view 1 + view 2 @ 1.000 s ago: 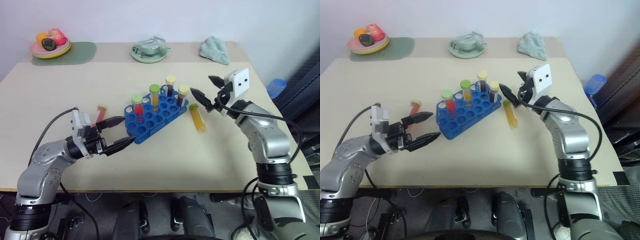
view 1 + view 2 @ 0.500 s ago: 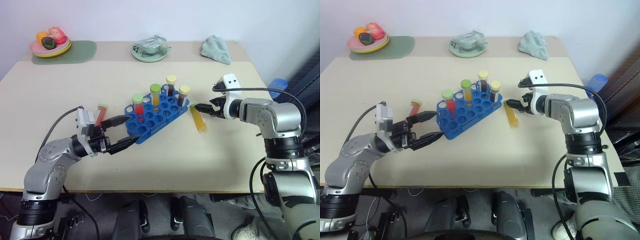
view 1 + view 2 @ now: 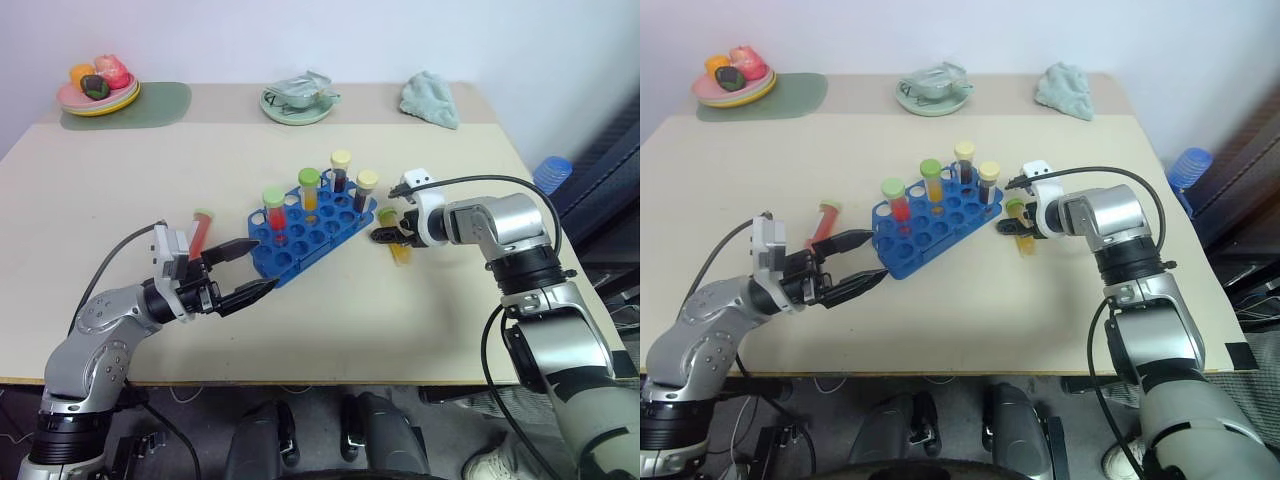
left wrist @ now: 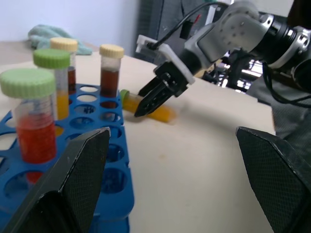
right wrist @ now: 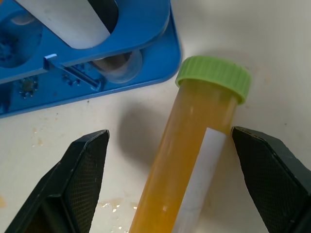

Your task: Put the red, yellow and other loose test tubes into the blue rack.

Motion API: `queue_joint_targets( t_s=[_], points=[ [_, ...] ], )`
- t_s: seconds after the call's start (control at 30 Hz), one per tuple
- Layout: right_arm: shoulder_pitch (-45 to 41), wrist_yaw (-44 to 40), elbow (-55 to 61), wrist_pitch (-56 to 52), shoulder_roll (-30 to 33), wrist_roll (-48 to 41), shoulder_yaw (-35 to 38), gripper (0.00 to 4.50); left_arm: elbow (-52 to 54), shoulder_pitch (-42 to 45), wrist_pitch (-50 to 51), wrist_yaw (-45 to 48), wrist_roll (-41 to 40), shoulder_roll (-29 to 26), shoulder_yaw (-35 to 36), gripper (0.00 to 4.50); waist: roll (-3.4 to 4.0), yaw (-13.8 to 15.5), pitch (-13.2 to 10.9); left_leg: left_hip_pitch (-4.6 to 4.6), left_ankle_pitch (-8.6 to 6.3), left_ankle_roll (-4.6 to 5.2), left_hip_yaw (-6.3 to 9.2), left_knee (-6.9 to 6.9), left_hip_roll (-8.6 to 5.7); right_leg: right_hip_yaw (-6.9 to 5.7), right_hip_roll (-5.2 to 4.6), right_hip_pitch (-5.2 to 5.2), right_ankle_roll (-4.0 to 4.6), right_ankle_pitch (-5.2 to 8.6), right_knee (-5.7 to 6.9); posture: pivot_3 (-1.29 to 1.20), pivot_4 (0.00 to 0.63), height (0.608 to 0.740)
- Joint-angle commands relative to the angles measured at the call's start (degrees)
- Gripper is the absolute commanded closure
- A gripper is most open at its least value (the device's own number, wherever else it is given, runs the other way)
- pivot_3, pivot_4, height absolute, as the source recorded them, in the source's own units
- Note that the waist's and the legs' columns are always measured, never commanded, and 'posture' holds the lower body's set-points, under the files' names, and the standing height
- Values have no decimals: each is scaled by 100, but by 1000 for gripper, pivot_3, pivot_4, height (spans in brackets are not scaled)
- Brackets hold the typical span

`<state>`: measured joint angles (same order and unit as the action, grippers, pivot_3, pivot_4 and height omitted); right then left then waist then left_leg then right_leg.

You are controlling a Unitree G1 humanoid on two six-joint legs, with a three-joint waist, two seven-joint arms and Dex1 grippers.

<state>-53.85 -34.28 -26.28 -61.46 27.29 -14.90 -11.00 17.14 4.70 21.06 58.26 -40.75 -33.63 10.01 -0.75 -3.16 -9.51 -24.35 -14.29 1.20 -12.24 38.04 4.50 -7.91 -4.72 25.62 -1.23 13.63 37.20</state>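
On the counter [image 3: 120,180], four capped tubes upright in blue rack [image 3: 312,232]. Yellow tube [image 3: 396,237] lying beside rack, straddled by spread right tool [image 3: 385,232], ungripped. Red tube [image 3: 199,231] lying near gaping, empty left tool [image 3: 250,268].

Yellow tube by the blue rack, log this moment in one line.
right tool: open, straddling lying green-capped yellow plastic tube | blue plastic rack: four tubes
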Motion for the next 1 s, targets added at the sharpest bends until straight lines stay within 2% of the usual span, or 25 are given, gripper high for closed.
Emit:
queue_joint_targets(
  t_s=[0.03, 0.2, 0.33, 0.47, 0.53, 0.7, 0.8, 0.9, 1.0],
  points=[
    [-129, 145, -530, 473, -247, 337, -89, 1237, 204, -19, -9, -25, -122, -35, 133, 258, -4, -56, 2, 1, -1, 0, 0, 0, 1, 0, 0, 0, 0, 0, 0, 0, 150, 740],
    [-135, 62, -733, 916, -339, 643, -135, 3630, 235, -73, -15, -27, -131, -36, 151, 258, -8, -115, 5, 16, 2, -4, 0, 0, 5, 0, 4, -11, -1, 0, 3, 0, 150, 740],
    [101, -367, -39, 993, -62, 780, -366, 3671, 206, -52, -9, -16, -127, -51, 155, 258, -7, -93, 4, 23, 1, -5, 0, -1, 11, 0, 6, -15, 2, 0, 3, 0, 150, 740],
    [716, -981, 1310, 1203, 625, 854, -615, 3671, 168, -20, 1, 19, -125, -71, 153, 258, -4, -15, 2, -5, 6, -14, 1, -4, 10, -2, 3, 6, 21, -8, -3, 0, 150, 740],
    [1259, -1463, 2282, 1347, 1200, 692, -565, 3671, 112, 2, -14, 39, -110, -73, 150, 258, -4, 75, 2, -22, 13, -25, 1, -5, 8, -1, 2, 21, 16, -8, -6, 0, 150, 740],
    [2226, -2003, 3899, 1220, 1883, 68, 23, 3671, -2, -11, -100, 76, -43, -63, 147, 258, -4, 108, -1, -51, 5, -13, -1, -5, 5, -3, 0, 48, 3, 1, -13, 0, 150, 740],
    [2474, -1801, 4382, 1390, 1491, -401, 613, 3671, -93, -1, -171, 78, 23, -36, 130, 258, -7, 58, -2, -60, 0, -4, -1, -2, 5, -2, 2, 63, 2, -1, -10, 0, 150, 740],
    [2541, -1436, 4443, 2312, 530, -770, 1101, 3671, -157, 54, -223, -12, 88, 69, 71, 258, -9, 64, -3, -58, 0, -4, 6, 1, 9, -4, 12, 64, 8, -5, -7, 0, 150, 740],
    [2374, -881, 4201, 2972, -486, -832, 1182, 3671, -187, 92, -268, -46, 153, 134, 27, 258, -10, 81, -3, -58, 4, -9, 15, 0, 10, -9, 16, 62, 16, -8, -6, 0, 150, 740]
  ],
)
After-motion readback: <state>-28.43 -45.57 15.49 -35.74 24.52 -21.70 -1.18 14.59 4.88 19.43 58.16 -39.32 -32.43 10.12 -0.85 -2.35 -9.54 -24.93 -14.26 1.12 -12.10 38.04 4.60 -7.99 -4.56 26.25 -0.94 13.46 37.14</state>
